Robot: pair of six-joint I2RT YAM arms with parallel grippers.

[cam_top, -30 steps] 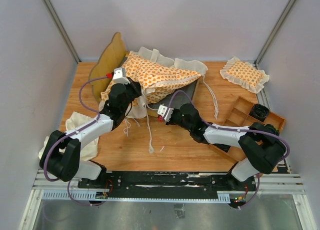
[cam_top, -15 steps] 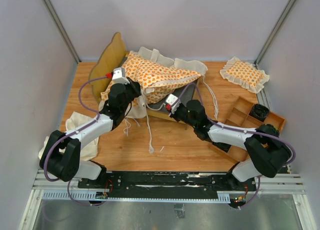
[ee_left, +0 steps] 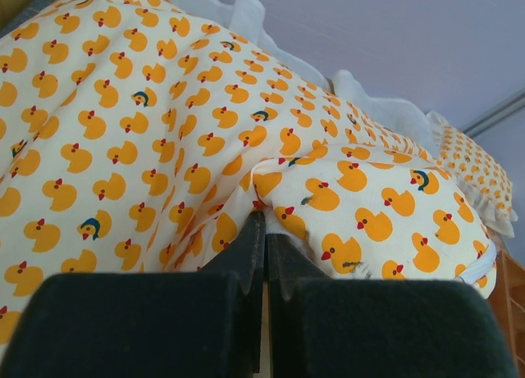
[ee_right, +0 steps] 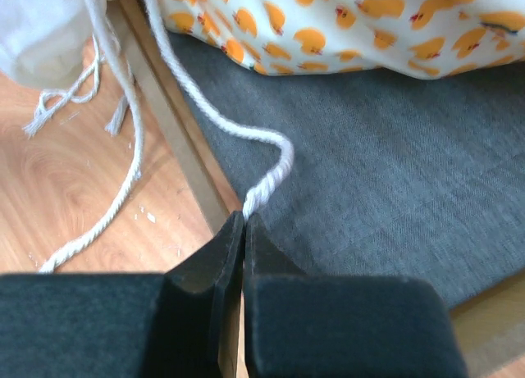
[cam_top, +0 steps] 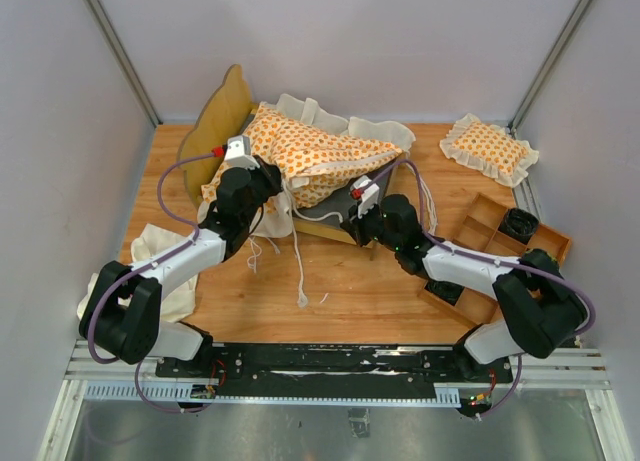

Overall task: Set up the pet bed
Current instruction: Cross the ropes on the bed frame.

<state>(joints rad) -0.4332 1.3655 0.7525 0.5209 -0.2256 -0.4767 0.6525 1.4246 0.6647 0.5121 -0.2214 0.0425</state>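
The pet bed's wooden frame, with its scalloped headboard, stands at the back left, and part of its grey base is bare. The duck-print cushion lies bunched across it. My left gripper is shut on a fold of the cushion's fabric at its near-left edge. My right gripper is shut on a white tie string, holding it over the frame's front rail where the grey base begins.
A small duck-print pillow lies at the back right. A wooden divider tray with a black object sits on the right. A cream cloth lies by the left arm. Loose strings trail on the wooden table.
My right gripper has carried the string a little to the right, by the frame's front rail. The left arm has not moved.
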